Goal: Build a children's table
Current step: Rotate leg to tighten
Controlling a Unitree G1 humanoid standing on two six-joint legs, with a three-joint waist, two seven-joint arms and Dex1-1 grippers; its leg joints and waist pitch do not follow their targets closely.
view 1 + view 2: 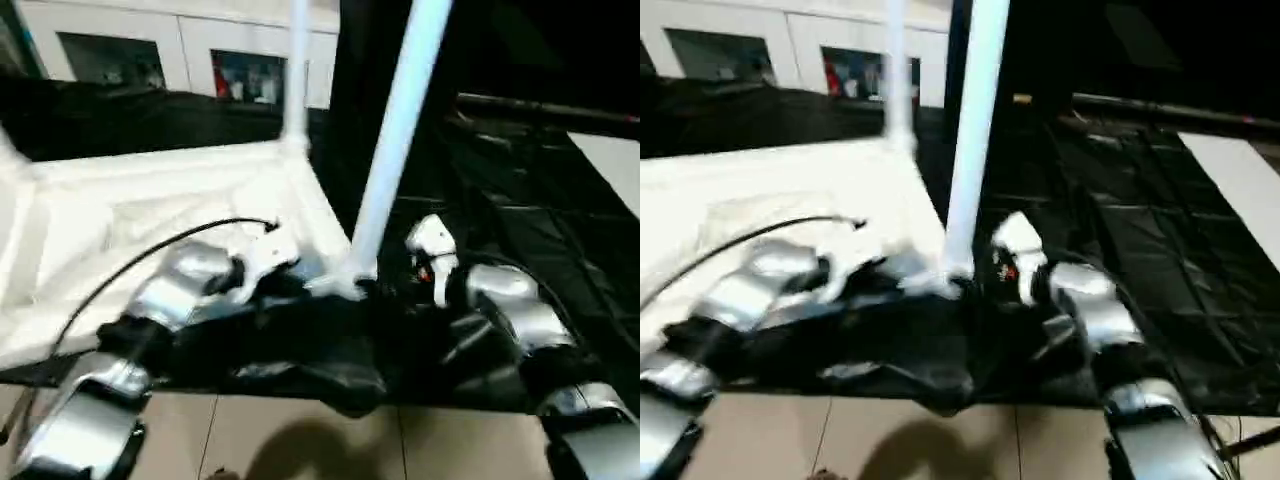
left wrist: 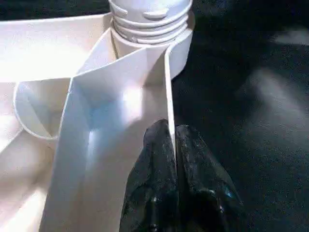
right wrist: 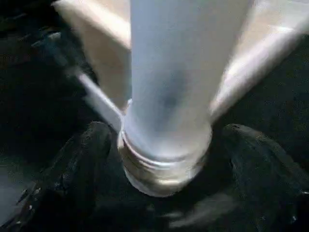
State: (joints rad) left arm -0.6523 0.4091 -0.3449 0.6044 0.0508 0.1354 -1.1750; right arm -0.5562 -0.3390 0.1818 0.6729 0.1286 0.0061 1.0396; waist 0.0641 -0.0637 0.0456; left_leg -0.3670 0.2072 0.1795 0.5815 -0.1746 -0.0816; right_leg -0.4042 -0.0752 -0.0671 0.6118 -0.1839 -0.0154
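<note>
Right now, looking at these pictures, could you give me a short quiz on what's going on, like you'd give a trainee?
1. True or false: the left tool pinches the tabletop's thin side wall.
2. How many legs stand upright in the tabletop's right-hand corner sockets? A one, B two, C four.
3. Fill in: the near leg rises between the right tool's two black ____.

Key: 1 true. 2 B: the near leg and the far leg. 3 fingers, spread either side of the leg's threaded end.
</note>
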